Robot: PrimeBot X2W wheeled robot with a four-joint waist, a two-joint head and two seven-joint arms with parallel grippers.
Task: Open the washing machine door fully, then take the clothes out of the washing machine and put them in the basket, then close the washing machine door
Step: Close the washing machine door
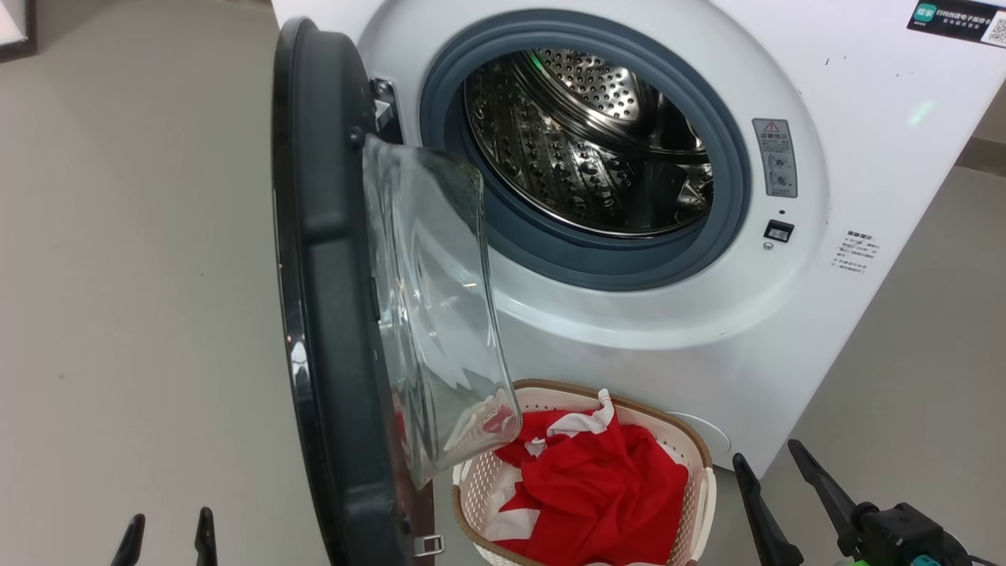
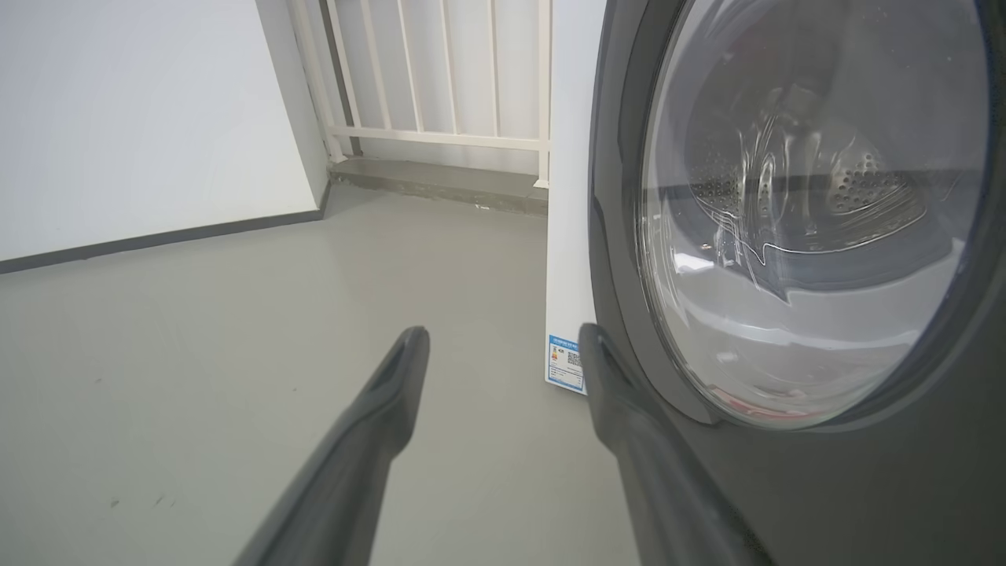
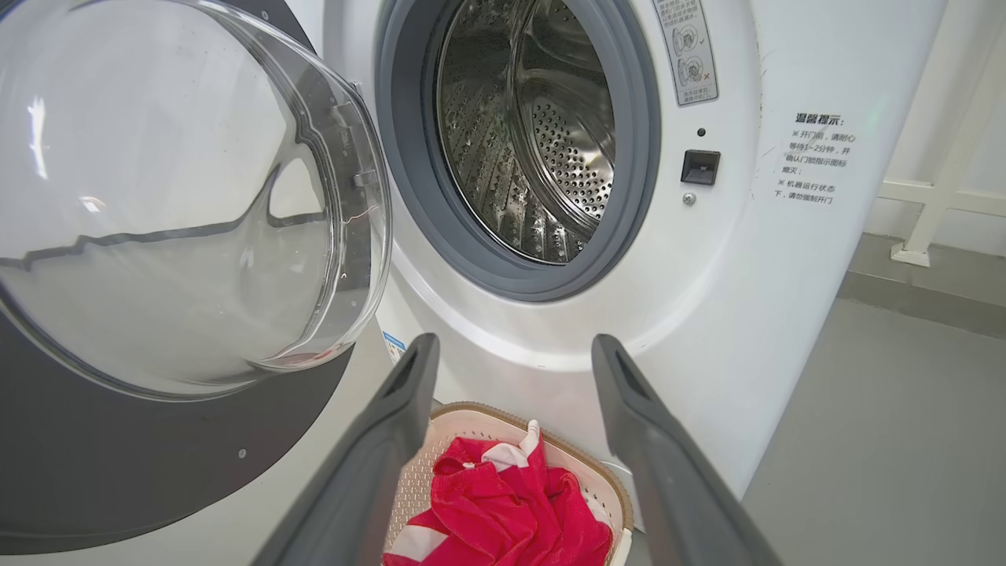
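The white washing machine (image 1: pixel 849 102) stands ahead, its perforated steel drum (image 1: pixel 589 141) holding nothing that I can see. The washing machine door (image 1: pixel 330 283), black-rimmed with a clear glass bowl, stands swung out to the left, edge-on to me. The red and white clothes (image 1: pixel 597 487) lie in the cream basket (image 1: pixel 699 452) on the floor below the drum. My left gripper (image 1: pixel 167 534) is open at the lower left, on the door's outer side; its right fingertip is beside the door (image 2: pixel 786 236) rim. My right gripper (image 1: pixel 774 464) is open at the lower right, to the right of the basket (image 3: pixel 605 487) and clothes (image 3: pixel 503 511).
Grey floor (image 1: pixel 134 275) spreads to the left of the door and right of the machine. A white wall (image 2: pixel 141 110) with dark skirting and a white railing (image 2: pixel 424 71) stand behind the machine's left side. Warning stickers (image 1: pixel 774 157) and a door latch slot (image 1: pixel 778 230) sit right of the drum.
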